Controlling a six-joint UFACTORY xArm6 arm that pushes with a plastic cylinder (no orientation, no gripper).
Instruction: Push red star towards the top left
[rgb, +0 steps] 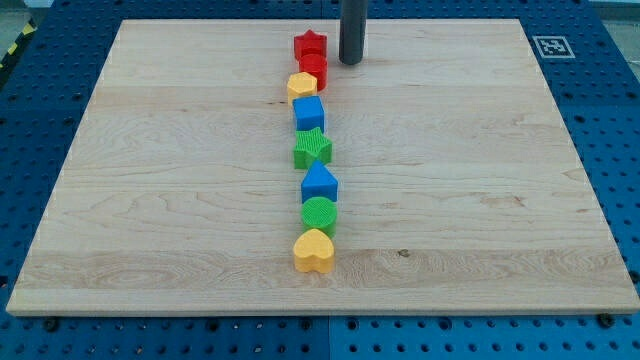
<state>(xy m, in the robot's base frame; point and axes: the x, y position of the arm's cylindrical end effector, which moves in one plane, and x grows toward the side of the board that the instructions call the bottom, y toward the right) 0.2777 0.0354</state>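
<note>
The red star (310, 44) lies near the top middle of the wooden board (150, 180), at the head of a column of blocks. My tip (350, 62) stands just to the star's right, a small gap apart. Directly below the star sits a red cylinder, touching it.
The column runs down the board's middle: a yellow block (301, 87), a blue cube (309, 113), a green star (312, 148), a blue block (319, 183), a green cylinder (320, 214) and a yellow heart (314, 250). A marker tag (550, 46) sits at the top right corner.
</note>
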